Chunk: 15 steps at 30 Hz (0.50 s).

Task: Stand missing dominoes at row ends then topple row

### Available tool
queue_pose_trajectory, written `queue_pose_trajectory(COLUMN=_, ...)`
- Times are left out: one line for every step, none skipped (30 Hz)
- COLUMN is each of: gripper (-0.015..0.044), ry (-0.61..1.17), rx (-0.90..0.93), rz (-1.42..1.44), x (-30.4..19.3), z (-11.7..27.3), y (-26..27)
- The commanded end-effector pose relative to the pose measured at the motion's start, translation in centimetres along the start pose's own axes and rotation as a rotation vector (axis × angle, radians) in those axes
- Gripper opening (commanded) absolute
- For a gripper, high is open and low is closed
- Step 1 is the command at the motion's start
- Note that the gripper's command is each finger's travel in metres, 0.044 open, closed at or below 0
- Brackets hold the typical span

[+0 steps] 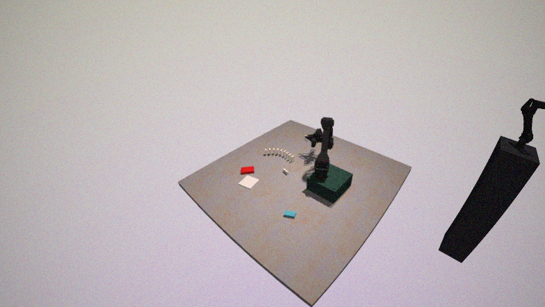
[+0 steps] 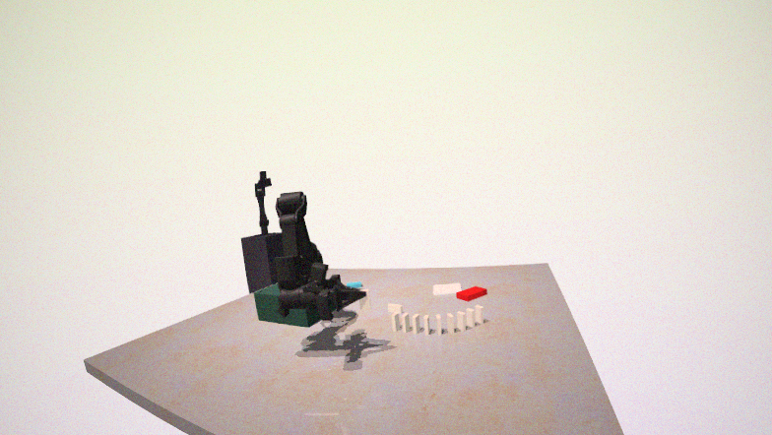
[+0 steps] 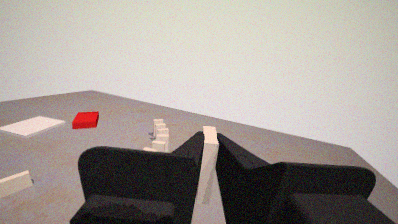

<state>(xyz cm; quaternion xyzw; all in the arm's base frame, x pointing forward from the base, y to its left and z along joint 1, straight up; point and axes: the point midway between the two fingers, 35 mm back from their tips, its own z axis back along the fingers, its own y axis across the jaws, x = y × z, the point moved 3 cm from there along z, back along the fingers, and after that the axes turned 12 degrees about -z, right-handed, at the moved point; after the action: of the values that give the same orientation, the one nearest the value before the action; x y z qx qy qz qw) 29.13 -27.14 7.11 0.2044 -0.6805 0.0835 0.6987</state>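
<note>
A black WidowX gripper [image 1: 306,136] [image 2: 365,294] [image 3: 208,138] clasped a cream domino [image 2: 364,300] [image 3: 210,136] above the table, apart from the curved row of standing dominoes [image 1: 277,151] [image 2: 438,324] [image 3: 161,132], mid-carry, the next move apparently calling for careful lowering beside an end.

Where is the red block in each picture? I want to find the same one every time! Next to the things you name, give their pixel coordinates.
Top view: the red block [image 1: 247,170] [image 2: 471,293] [image 3: 85,120] is left of the middle, just above the white flat square [image 1: 248,182] [image 2: 447,288] [image 3: 33,126].
Exterior view: it is right of the middle, behind the curved row of dominoes.
Wrist view: it is on the left side, above the middle of the black fingers.
Landmark they share: the white flat square, always close to the red block.
</note>
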Motion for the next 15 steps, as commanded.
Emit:
queue_pose_trajectory(gripper=0.0026, ry=0.001, rx=0.004, rz=-0.006, x=-0.1, z=0.0, y=0.1)
queue_pose_trajectory(gripper=0.0026, ry=0.001, rx=0.004, rz=-0.006, x=-0.1, z=0.0, y=0.0)
queue_pose_trajectory(gripper=0.0026, ry=0.001, rx=0.004, rz=-0.005, x=-0.3, z=0.0, y=0.0)
queue_pose_trajectory(gripper=0.0026, ry=0.002, rx=0.004, rz=-0.003, x=-0.6, z=0.0, y=-0.1)
queue_pose_trajectory(gripper=0.0026, ry=0.002, rx=0.004, rz=0.000, x=-1.0, z=-0.1, y=-0.3)
queue_pose_trajectory(gripper=0.0026, ry=0.003, rx=0.004, rz=0.003, x=-1.4, z=-0.1, y=-0.4)
queue_pose_trajectory(gripper=0.0026, ry=0.004, rx=0.003, rz=0.005, x=-1.8, z=-0.1, y=-0.5)
queue_pose_trajectory(gripper=0.0026, ry=0.004, rx=0.003, rz=0.008, x=-2.2, z=-0.1, y=-0.7)
queue_pose_trajectory(gripper=0.0026, ry=0.005, rx=0.003, rz=0.010, x=-2.6, z=-0.2, y=-0.8)
queue_pose_trajectory(gripper=0.0026, ry=0.005, rx=0.003, rz=0.013, x=-3.0, z=-0.2, y=-0.9)
queue_pose_trajectory(gripper=0.0026, ry=0.006, rx=0.003, rz=0.015, x=-3.4, z=-0.2, y=-1.0)
queue_pose_trajectory(gripper=0.0026, ry=0.007, rx=0.003, rz=0.018, x=-3.8, z=-0.3, y=-1.1)
queue_pose_trajectory(gripper=0.0026, ry=0.007, rx=0.003, rz=0.020, x=-4.2, z=-0.3, y=-1.2)
queue_pose_trajectory(gripper=0.0026, ry=0.008, rx=0.003, rz=0.023, x=-4.6, z=-0.3, y=-1.3)
queue_pose_trajectory(gripper=0.0026, ry=0.009, rx=0.003, rz=0.025, x=-5.0, z=-0.3, y=-1.4)
